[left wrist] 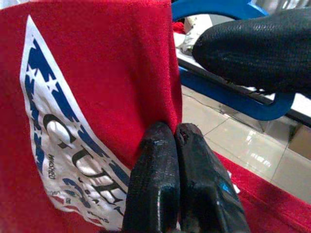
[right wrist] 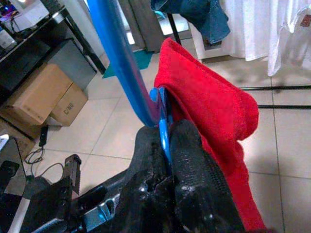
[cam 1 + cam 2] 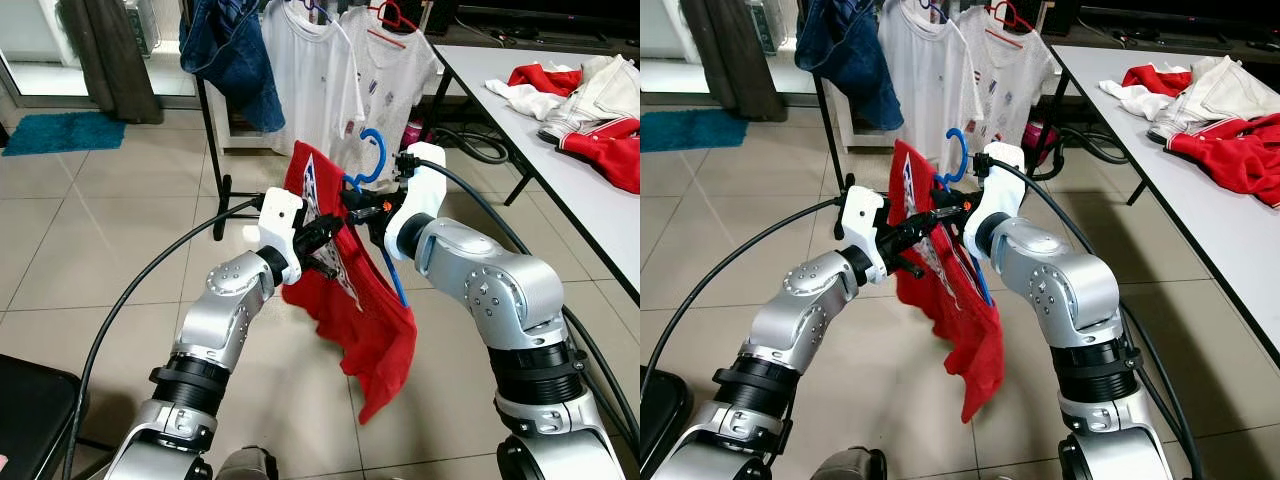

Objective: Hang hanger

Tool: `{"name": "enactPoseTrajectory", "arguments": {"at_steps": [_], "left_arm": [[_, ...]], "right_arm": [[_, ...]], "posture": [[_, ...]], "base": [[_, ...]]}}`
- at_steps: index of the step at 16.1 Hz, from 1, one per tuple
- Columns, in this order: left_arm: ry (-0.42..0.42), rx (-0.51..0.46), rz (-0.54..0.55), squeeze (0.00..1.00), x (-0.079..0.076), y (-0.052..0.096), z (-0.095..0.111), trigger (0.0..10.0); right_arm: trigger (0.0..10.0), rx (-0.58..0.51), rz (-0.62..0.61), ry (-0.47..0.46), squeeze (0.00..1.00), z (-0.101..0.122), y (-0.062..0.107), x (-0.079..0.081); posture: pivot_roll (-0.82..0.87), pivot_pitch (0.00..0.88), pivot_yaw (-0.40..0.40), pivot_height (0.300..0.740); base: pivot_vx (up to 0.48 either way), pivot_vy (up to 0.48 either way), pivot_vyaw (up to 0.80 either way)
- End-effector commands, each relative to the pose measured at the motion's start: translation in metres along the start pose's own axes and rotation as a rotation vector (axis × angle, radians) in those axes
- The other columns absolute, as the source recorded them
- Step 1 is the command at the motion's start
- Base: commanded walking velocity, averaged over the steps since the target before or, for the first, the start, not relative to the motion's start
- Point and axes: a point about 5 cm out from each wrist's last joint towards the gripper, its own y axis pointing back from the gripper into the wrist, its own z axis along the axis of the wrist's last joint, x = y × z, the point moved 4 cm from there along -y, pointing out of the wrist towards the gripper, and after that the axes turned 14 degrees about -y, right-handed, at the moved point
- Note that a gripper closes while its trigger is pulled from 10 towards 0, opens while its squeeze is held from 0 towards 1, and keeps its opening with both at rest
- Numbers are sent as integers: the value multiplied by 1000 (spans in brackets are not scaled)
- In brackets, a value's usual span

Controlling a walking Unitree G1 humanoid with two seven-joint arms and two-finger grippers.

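Tiled floor (image 3: 90,250); 1 blue hanger (image 3: 374,150), 1 red shirt (image 3: 360,310), prob. gripped.

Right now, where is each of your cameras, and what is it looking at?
Head eyes: look forward and down at both arms holding the red shirt on the blue hanger.
Left wrist: along the left gripper, pinching shirt.
Right wrist: along the right gripper, clamping hanger.
Shared: shirt and hanger appear in all views.
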Motion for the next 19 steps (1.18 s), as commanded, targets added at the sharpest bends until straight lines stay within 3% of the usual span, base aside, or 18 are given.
{"name": "enactPoseTrajectory", "arguments": {"at_steps": [1, 12, 16, 19], "left_arm": [[-3, -20, -9, 0, 0, -3, 6, 0], [66, -79, 20, 0, 11, 8, 12, 0], [125, -191, -83, 0, 0, 24, 28, 0], [95, -159, -92, 0, -1, 32, 24, 0]], "right_arm": [[10000, -45, 9, 1, 0, 14, 3, 2], [10000, -44, -24, 9, 0, 11, 1, -3], [10000, -32, -84, 22, 0, 6, 0, -15], [10000, -35, -130, 25, 0, 5, 0, -22]], "posture": [[39, 9, -19, 740], [50, 13, -14, 740], [56, 15, -14, 740], [59, 16, -13, 740]], "base": [[0, 0, 0], [0, 0, 0], [0, 0, 0], [0, 0, 0]]}}
